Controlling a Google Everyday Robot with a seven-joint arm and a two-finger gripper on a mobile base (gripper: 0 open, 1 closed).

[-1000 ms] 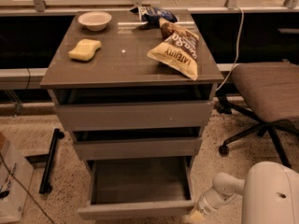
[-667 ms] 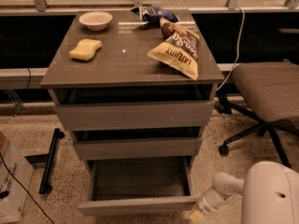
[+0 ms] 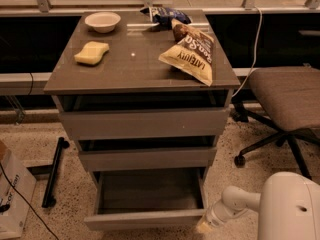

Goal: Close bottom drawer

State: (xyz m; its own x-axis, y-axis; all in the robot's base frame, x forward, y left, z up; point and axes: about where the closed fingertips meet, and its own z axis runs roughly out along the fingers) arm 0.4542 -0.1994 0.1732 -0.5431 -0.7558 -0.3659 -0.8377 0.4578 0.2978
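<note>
The bottom drawer (image 3: 150, 218) of the grey cabinet stands pulled out, its shallow box body open and empty, its flat front panel low in the camera view. My arm comes in from the lower right. My gripper (image 3: 204, 227) is at the right end of the drawer's front panel, low near the floor, and it looks to be touching the panel's corner. The two drawers above it, the middle one (image 3: 147, 158) and the top one (image 3: 145, 122), sit nearly shut.
On the cabinet top (image 3: 130, 69) lie a white bowl (image 3: 102, 21), a yellow sponge (image 3: 92, 53), a chip bag (image 3: 190, 56) and a blue bag (image 3: 167, 16). An office chair (image 3: 287, 101) stands right. A black bar (image 3: 54, 171) and a cardboard box (image 3: 12, 196) lie left.
The drawer and my gripper stand about where they were; the drawer front may have moved in very slightly.
</note>
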